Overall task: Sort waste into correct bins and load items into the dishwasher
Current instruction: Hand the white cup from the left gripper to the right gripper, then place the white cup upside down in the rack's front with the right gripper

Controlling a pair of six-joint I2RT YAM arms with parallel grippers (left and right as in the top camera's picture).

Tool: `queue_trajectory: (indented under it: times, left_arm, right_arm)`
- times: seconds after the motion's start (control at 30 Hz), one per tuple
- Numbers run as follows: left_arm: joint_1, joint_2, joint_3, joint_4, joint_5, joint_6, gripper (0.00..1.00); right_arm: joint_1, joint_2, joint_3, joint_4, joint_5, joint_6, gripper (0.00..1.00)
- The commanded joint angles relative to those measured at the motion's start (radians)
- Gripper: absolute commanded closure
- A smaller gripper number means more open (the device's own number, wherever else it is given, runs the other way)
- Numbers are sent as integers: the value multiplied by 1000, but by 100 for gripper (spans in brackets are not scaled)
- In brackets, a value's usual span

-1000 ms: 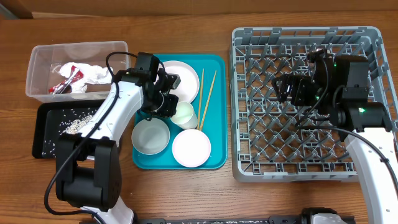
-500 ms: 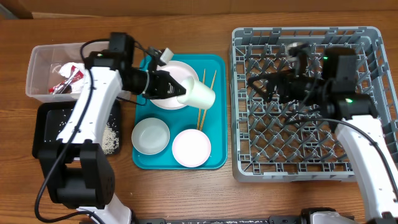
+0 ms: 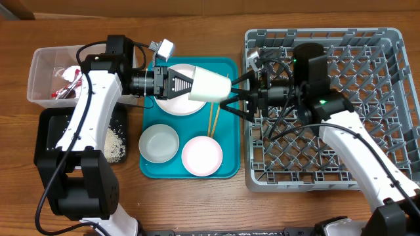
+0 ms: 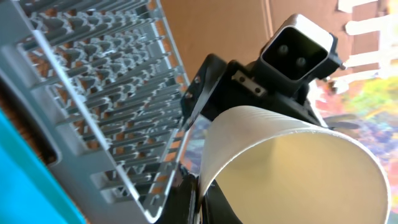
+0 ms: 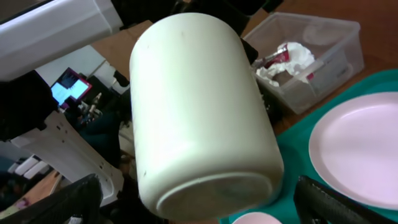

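The left gripper [image 3: 189, 86] is clenched on the rim of a white cup [image 3: 211, 85], holding it on its side in the air over the far half of the teal tray [image 3: 226, 167], mouth toward the left arm and base toward the rack. The right gripper [image 3: 228, 92] reaches out past the left edge of the grey dish rack [image 3: 384, 62] with its jaws spread wide, one on each side of the cup's base; from the right wrist both fingers stand clear of the cup's wall. Beneath the cup, the round white plate [image 3: 172, 103] lies at the tray's far left corner, and the two chopsticks [image 3: 212, 119] lie near the tray's middle. A pale bowl [image 3: 159, 143] and a white bowl [image 3: 201, 156] sit side by side along the tray's near edge. At the table's far left corner, the clear tub [image 3: 43, 65] holds the red wrapper [image 3: 71, 81] and crumpled tissue [image 5: 292, 62]. Just in front of it, the black tray [image 3: 47, 134] carries loose rice grains [image 3: 115, 144].
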Motion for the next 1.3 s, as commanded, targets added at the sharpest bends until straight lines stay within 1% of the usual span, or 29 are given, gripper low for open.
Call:
queue_trajectory:
  times: [0.0, 0.13, 0.23, 0.43, 0.47, 0.57, 0.73, 0.8, 0.87, 0.93, 1.03, 1.2, 1.23, 1.27]
  left_arm:
    - [-15, -13, 23, -3, 78, 26, 96]
    - [-26, -13, 23, -7, 79, 26, 96]
    - [-27, -13, 23, -6, 79, 26, 96]
    - [-40, -13, 23, -6, 78, 26, 96]
    - [-45, -13, 23, -6, 77, 30, 96]
    - [-50, -13, 23, -6, 70, 29, 96]
    - [-50, -13, 23, -6, 67, 29, 73]
    - [-50, -13, 23, -6, 66, 29, 58]
    - [-50, -13, 23, -4, 48, 29, 49]
    - [-49, -13, 23, -2, 13, 28, 43]
    - [-41, -13, 23, 2, -34, 25, 39]
    - [25, -13, 23, 49, -63, 25, 34]
    - [37, -13, 23, 61, -97, 25, 33]
    - [45, -13, 23, 70, -144, 25, 33]
  right_arm:
    - [13, -4, 15, 69, -24, 59, 0]
    - [13, -4, 15, 129, -1, 108, 3]
    - [14, -4, 15, 132, -1, 108, 10]
    - [38, -4, 15, 148, 14, 108, 26]
    - [42, -4, 15, 156, 14, 108, 30]
    - [44, -4, 15, 161, 14, 108, 35]
    - [40, -4, 16, 163, 14, 108, 45]
    - [35, -4, 16, 167, 14, 108, 47]
    - [29, -4, 16, 167, 19, 109, 49]
    - [15, -4, 16, 165, 33, 117, 49]
    - [-26, -4, 16, 129, 66, 138, 50]
    - [-151, -6, 16, -19, 86, 134, 49]
    - [-174, -14, 16, -84, 121, 134, 49]
    - [-179, -18, 16, -113, 146, 134, 49]
